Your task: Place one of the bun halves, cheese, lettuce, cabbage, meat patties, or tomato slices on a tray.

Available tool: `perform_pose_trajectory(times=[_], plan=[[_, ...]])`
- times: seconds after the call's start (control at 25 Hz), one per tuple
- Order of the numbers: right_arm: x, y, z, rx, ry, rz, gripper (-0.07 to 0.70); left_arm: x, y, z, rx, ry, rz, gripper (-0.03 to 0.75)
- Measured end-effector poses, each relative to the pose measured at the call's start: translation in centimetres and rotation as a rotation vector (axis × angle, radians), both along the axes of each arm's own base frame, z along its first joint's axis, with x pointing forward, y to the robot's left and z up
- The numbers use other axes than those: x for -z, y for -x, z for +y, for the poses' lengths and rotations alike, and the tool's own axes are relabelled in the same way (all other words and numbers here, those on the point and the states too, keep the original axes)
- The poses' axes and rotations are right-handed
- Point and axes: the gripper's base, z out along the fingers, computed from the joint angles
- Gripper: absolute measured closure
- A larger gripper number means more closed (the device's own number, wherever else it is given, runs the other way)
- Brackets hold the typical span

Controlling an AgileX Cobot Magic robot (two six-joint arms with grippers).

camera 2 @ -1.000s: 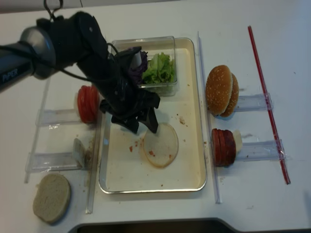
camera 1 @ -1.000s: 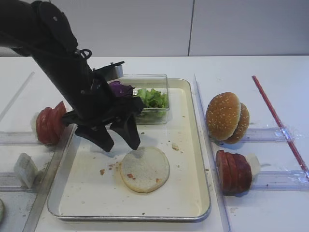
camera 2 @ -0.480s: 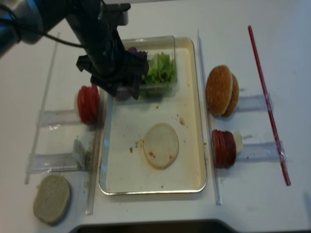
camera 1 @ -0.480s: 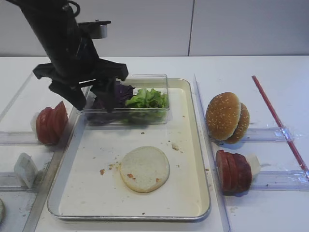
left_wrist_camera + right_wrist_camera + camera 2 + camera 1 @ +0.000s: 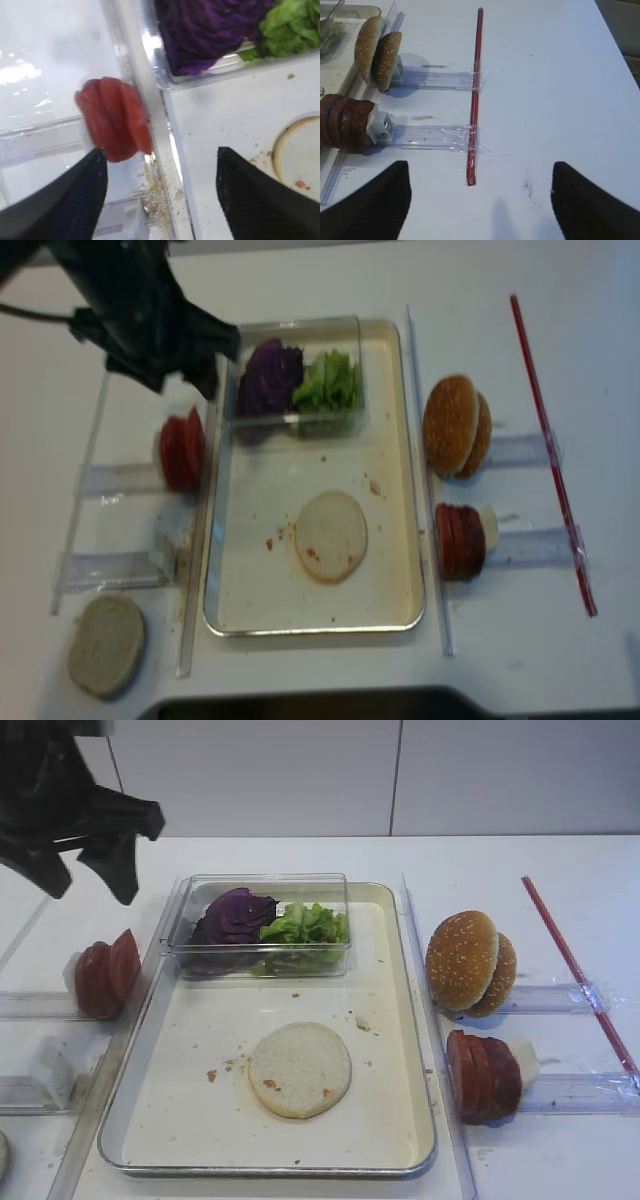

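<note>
A pale bun half (image 5: 300,1070) lies flat on the cream tray (image 5: 395,1020), just in front of the tray's middle, with brown crumbs scattered beside it. At the tray's far end sits a clear plastic box (image 5: 330,885) holding the purple cabbage (image 5: 234,915) and, touching it on the side nearer the tray's middle line, the green lettuce (image 5: 312,922). Just off the tray's left rim, the tomato slices (image 5: 105,974) stand on edge in a clear holder. Off the tray's right rim, the meat patties (image 5: 484,1075) stand on edge near the front, and golden sesame bun pieces (image 5: 470,963) stand behind them. A second pale bun half (image 5: 106,646) lies off the tray's front-left corner. A red stick (image 5: 575,965) lies well to the right of the tray.

The left gripper (image 5: 75,870) hangs above the table beyond the tray's far-left corner, jaws spread wide and holding nothing. The right gripper (image 5: 480,197) hovers over bare table to the right of the tray, jaws apart and empty.
</note>
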Motion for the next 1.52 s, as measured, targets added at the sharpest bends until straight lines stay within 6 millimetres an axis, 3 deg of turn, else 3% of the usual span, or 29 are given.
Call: perform_pose_trajectory(times=[0.24, 0.36, 0.56, 0.68, 0.88, 1.16, 1.52], plan=[[0.0, 0.0, 0.0, 0.0, 0.0, 0.0, 0.047, -0.5, 2.0, 6.0, -0.154, -0.023, -0.007, 0.283], [0.0, 0.0, 0.0, 0.0, 0.0, 0.0, 0.047, -0.9, 3.1, 7.9, -0.199, -0.034, -0.016, 0.283], [0.0, 0.0, 0.0, 0.0, 0.0, 0.0, 0.047, -1.8, 4.2, 8.1, -0.189, -0.027, -0.047, 0.284], [0.0, 0.0, 0.0, 0.0, 0.0, 0.0, 0.047, -2.4, 5.8, 8.3, -0.191, -0.023, -0.077, 0.284], [0.0, 0.0, 0.0, 0.0, 0.0, 0.0, 0.047, -2.8, 10.9, 8.6, -0.19, -0.018, -0.126, 0.284], [0.0, 0.0, 0.0, 0.0, 0.0, 0.0, 0.047, -1.9, 18.4, 9.0, -0.191, -0.008, -0.216, 0.284], [0.0, 0.0, 0.0, 0.0, 0.0, 0.0, 0.047, 0.8, 24.6, 9.4, -0.164, -0.012, -0.321, 0.284]])
